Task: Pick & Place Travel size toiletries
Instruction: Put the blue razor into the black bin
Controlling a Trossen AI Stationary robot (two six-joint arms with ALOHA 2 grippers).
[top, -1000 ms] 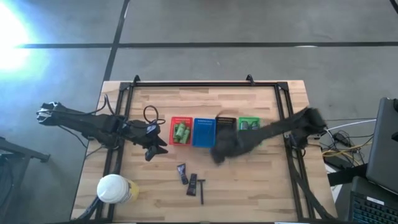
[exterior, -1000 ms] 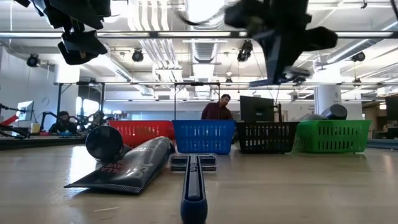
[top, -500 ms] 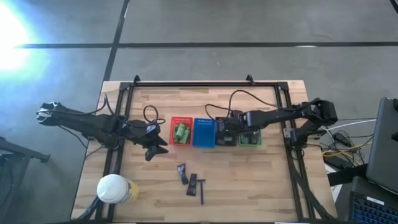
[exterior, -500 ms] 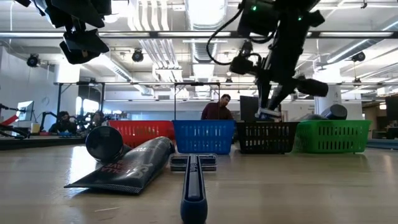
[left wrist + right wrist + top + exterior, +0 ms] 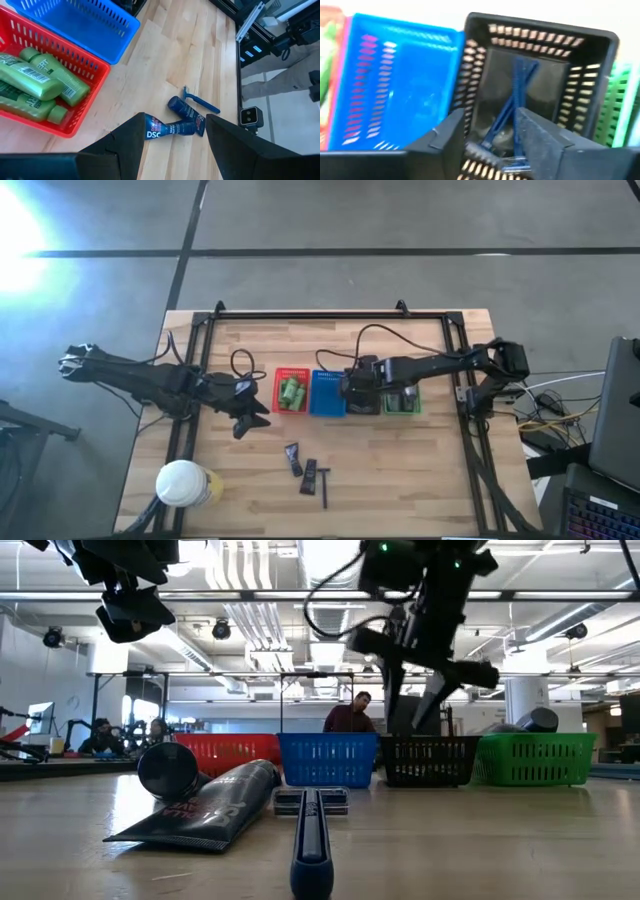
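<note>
On the table's near part lie two dark tubes [image 5: 292,458] and a thin razor; the left wrist view shows dark blue tubes [image 5: 172,129] and a blue razor [image 5: 201,103]. Green bottles [image 5: 291,391] fill the red basket [image 5: 75,125]. Two razors [image 5: 516,95] lie crossed in the black basket [image 5: 580,65]. My right gripper [image 5: 352,388] [image 5: 490,112] hovers open above that basket. My left gripper [image 5: 247,420] [image 5: 176,117] hangs open over the table, left of the red basket.
The baskets stand in a row: red, blue [image 5: 327,392], black [image 5: 364,398], green [image 5: 402,394] with grey pieces inside. A large yellow container with a white lid [image 5: 183,483] stands at the near left corner. A black frame [image 5: 330,314] borders the table. People sit beyond the far edge.
My right gripper has swung from over the table's middle toward the far edge, down over the black basket, then shifted a little to the left above it. The left arm has kept still.
</note>
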